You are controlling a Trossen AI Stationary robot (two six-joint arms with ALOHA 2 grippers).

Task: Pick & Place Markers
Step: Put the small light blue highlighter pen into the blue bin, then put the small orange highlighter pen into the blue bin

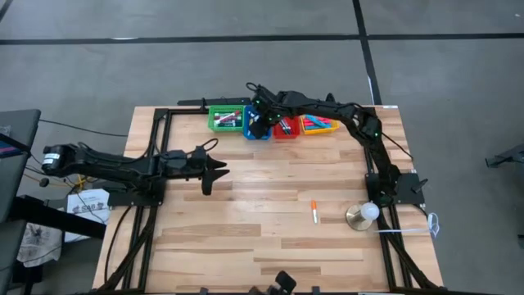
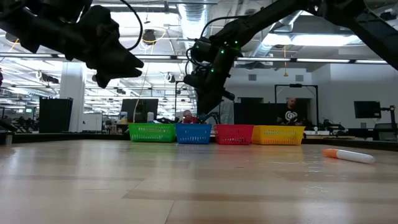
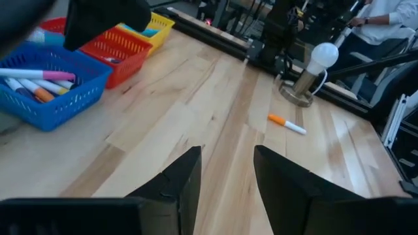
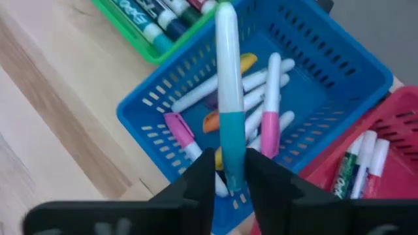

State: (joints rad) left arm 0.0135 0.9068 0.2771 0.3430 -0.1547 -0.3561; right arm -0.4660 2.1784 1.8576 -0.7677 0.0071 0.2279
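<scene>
table [image 1: 246, 213]: pale wood planks, satin | blue bin [image 4: 339, 72]: glossy plastic lattice

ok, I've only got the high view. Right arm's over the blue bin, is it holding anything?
Observer: Yes. The right wrist view shows the right gripper shut on a teal-and-white marker, directly over the blue bin.
Operator: Left one carrying anything?
Observer: No. The left wrist view shows the left gripper with its fingers open and nothing between them, over bare table.
Operator: Is the orange marker flat or propped on something?
Observer: In the low view the orange marker lies flat on the table.
</scene>
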